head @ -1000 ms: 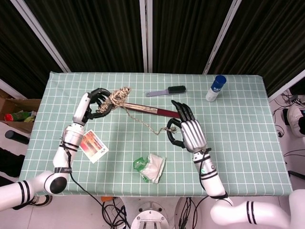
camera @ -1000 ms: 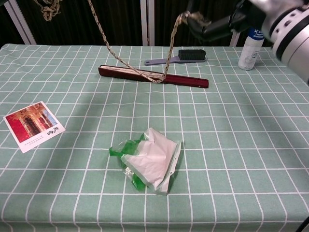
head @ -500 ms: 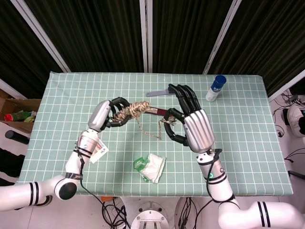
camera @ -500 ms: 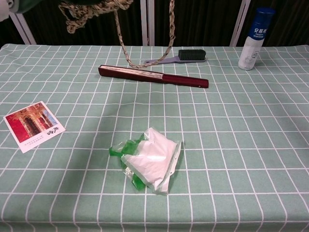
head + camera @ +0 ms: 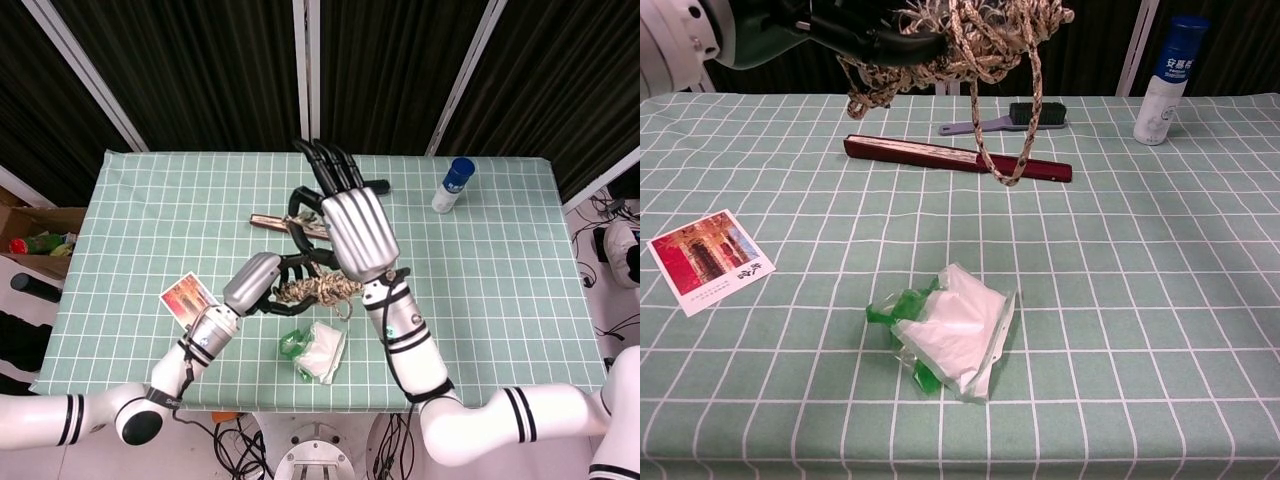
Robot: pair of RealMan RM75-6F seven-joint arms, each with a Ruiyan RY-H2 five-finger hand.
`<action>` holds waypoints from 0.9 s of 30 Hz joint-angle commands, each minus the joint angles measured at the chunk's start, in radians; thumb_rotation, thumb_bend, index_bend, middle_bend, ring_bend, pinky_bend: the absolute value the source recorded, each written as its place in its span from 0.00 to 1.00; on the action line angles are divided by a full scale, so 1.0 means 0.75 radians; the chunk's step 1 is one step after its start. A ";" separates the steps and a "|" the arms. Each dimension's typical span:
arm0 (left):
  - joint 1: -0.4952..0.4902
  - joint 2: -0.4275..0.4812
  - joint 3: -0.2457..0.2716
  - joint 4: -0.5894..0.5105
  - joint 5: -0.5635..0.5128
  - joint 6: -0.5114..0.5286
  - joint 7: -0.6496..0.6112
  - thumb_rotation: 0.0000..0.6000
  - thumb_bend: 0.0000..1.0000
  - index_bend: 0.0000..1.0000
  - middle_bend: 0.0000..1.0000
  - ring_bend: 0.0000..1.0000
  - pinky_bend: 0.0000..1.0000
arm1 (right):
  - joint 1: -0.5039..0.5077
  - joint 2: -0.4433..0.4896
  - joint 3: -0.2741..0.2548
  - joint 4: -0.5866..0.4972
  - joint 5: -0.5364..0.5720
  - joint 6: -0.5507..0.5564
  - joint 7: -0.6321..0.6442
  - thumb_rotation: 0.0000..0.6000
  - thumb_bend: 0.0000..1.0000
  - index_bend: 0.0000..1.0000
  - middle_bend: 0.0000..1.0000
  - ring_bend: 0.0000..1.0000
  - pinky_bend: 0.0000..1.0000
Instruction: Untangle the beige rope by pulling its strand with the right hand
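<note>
Left hand (image 5: 262,283) grips the bundled rope (image 5: 970,40) above the table (image 5: 500,260); right hand (image 5: 345,225) pinches a strand, other fingers spread

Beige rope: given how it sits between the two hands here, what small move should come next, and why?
Probably draw the right hand away from the left hand, up and to its own side. The beige rope is bunched in a tangle at the left hand, held above the table, with one loop dangling free. Whether the right hand has a firm hold on a strand cannot be told.
</note>
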 commanded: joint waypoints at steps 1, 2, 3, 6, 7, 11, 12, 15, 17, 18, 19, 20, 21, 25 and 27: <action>0.005 0.007 0.011 -0.020 0.029 0.001 -0.015 1.00 0.49 0.78 0.82 0.66 0.68 | 0.074 -0.024 0.028 0.057 0.083 0.014 -0.029 1.00 0.48 0.96 0.06 0.00 0.00; 0.009 0.011 0.015 -0.030 0.043 0.001 -0.030 1.00 0.49 0.78 0.82 0.66 0.68 | 0.089 -0.026 0.029 0.076 0.100 0.024 -0.034 1.00 0.48 0.96 0.06 0.00 0.00; 0.013 0.015 0.018 -0.038 0.057 0.002 -0.046 1.00 0.49 0.78 0.82 0.66 0.68 | 0.098 -0.026 0.029 0.090 0.110 0.033 -0.036 1.00 0.48 0.96 0.06 0.00 0.00; 0.026 0.035 0.031 -0.060 0.120 0.000 -0.133 1.00 0.49 0.78 0.82 0.66 0.69 | 0.103 -0.020 0.028 0.128 0.147 0.067 -0.022 1.00 0.48 0.96 0.06 0.00 0.00; 0.030 0.043 0.034 -0.063 0.145 -0.003 -0.174 1.00 0.49 0.78 0.82 0.66 0.69 | 0.098 -0.014 0.028 0.138 0.160 0.075 -0.011 1.00 0.48 0.96 0.06 0.00 0.00; 0.030 0.095 0.045 -0.062 0.290 -0.051 -0.576 1.00 0.49 0.78 0.82 0.66 0.69 | 0.049 0.027 0.021 0.164 0.217 0.079 0.067 1.00 0.48 0.97 0.06 0.00 0.00; 0.024 0.116 0.047 -0.042 0.340 -0.066 -0.753 1.00 0.49 0.78 0.82 0.66 0.69 | 0.026 0.045 0.015 0.165 0.227 0.070 0.101 1.00 0.48 0.97 0.06 0.00 0.00; 0.011 0.150 0.062 0.048 0.470 -0.045 -1.123 1.00 0.49 0.79 0.82 0.66 0.69 | -0.037 0.101 -0.027 0.159 0.208 0.047 0.172 1.00 0.48 0.98 0.06 0.00 0.00; 0.001 0.162 0.080 0.106 0.544 -0.006 -1.325 1.00 0.50 0.79 0.82 0.66 0.69 | -0.084 0.139 -0.069 0.153 0.167 0.037 0.215 1.00 0.48 0.98 0.06 0.00 0.00; -0.005 0.165 0.087 0.129 0.569 0.012 -1.397 1.00 0.50 0.79 0.82 0.66 0.69 | -0.104 0.154 -0.087 0.150 0.149 0.034 0.237 1.00 0.48 0.98 0.06 0.00 0.00; -0.011 0.166 0.093 0.151 0.589 0.029 -1.461 1.00 0.50 0.79 0.82 0.66 0.69 | -0.124 0.169 -0.102 0.147 0.134 0.032 0.262 1.00 0.48 0.98 0.06 0.00 0.00; -0.017 0.167 0.099 0.172 0.604 0.044 -1.518 1.00 0.49 0.79 0.82 0.66 0.69 | -0.145 0.182 -0.115 0.144 0.121 0.029 0.288 1.00 0.48 0.98 0.06 0.00 0.00; -0.025 0.166 0.105 0.198 0.616 0.062 -1.589 1.00 0.49 0.79 0.82 0.66 0.69 | -0.171 0.200 -0.131 0.140 0.104 0.025 0.324 1.00 0.48 0.98 0.06 0.00 0.00; -0.048 0.155 0.117 0.266 0.613 0.106 -1.795 1.00 0.49 0.79 0.82 0.66 0.69 | -0.253 0.256 -0.181 0.136 0.050 0.000 0.444 1.00 0.48 0.98 0.06 0.00 0.00; -0.055 0.148 0.119 0.293 0.599 0.130 -1.883 1.00 0.50 0.79 0.82 0.66 0.69 | -0.295 0.283 -0.218 0.139 0.008 -0.009 0.495 1.00 0.48 0.98 0.06 0.00 0.00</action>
